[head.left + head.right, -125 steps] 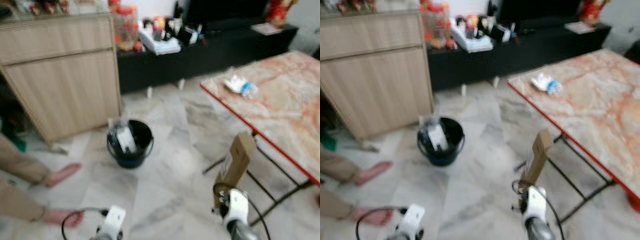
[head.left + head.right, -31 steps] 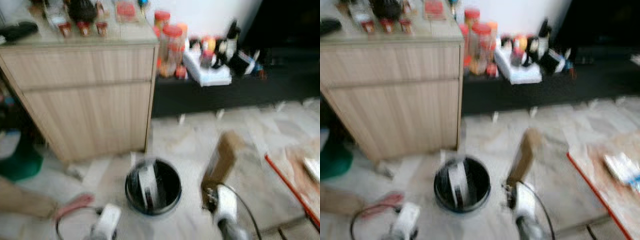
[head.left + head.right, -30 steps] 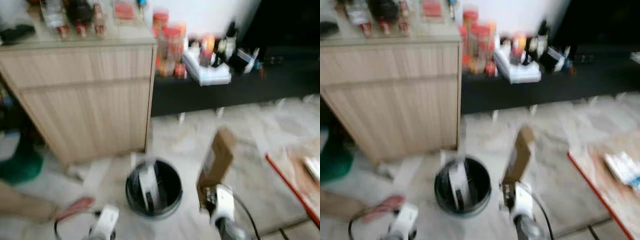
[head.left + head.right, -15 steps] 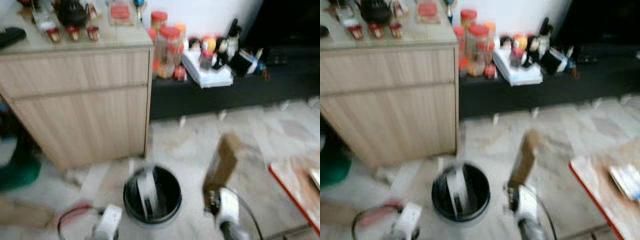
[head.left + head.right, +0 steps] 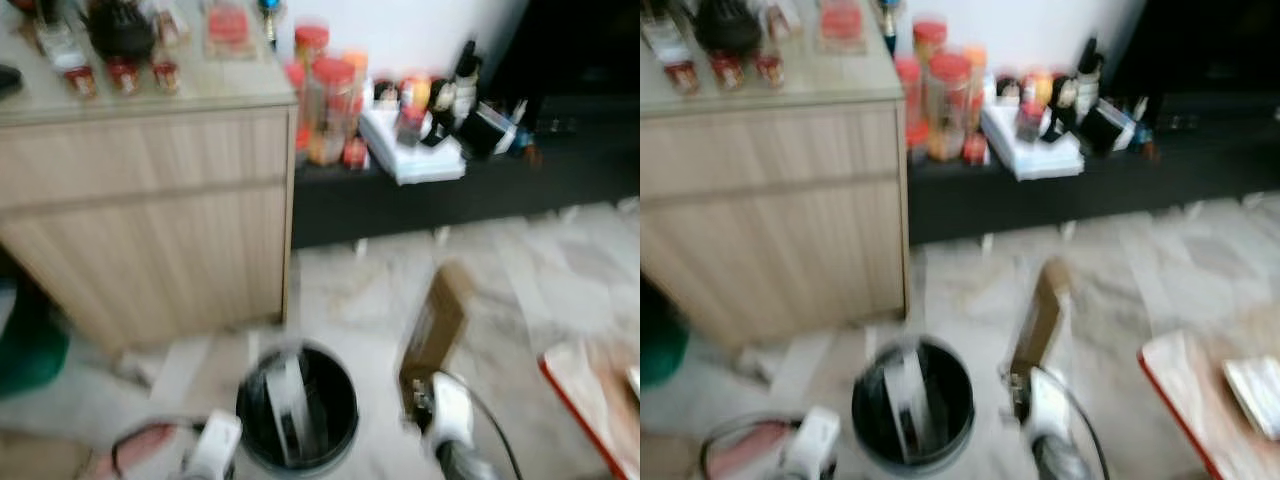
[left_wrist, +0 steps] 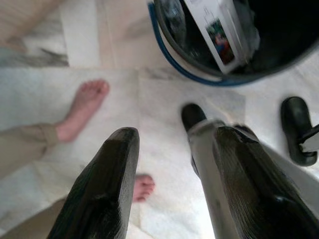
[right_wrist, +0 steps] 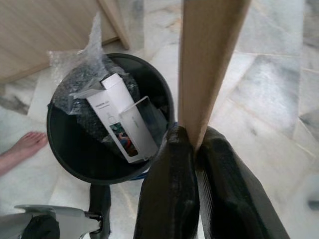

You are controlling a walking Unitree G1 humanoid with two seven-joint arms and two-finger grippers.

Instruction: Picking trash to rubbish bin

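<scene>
A black rubbish bin (image 5: 343, 398) with a blue rim stands on the marble floor in front of me, slightly left of centre. Inside it lie a white box (image 7: 117, 130) and crumpled clear plastic wrap (image 7: 83, 69). My right gripper (image 7: 192, 143) is shut on the lower edge of a flat brown cardboard piece (image 5: 436, 322). The cardboard stands upright, just right of the bin and a little above it. My left gripper (image 6: 172, 144) hangs open and empty, low over the floor beside the bin's rim (image 6: 185, 69).
A wooden cabinet (image 5: 150, 210) stands behind the bin on the left. To its right runs a low black shelf (image 5: 440, 195) with jars and bottles. A red-edged table corner (image 5: 585, 385) is at the right. A person's bare foot (image 6: 82, 106) rests on the floor near the bin.
The whole view has shifted as I moved in: the bin now sits lower and closer. My right gripper still holds the cardboard upright beside it.
</scene>
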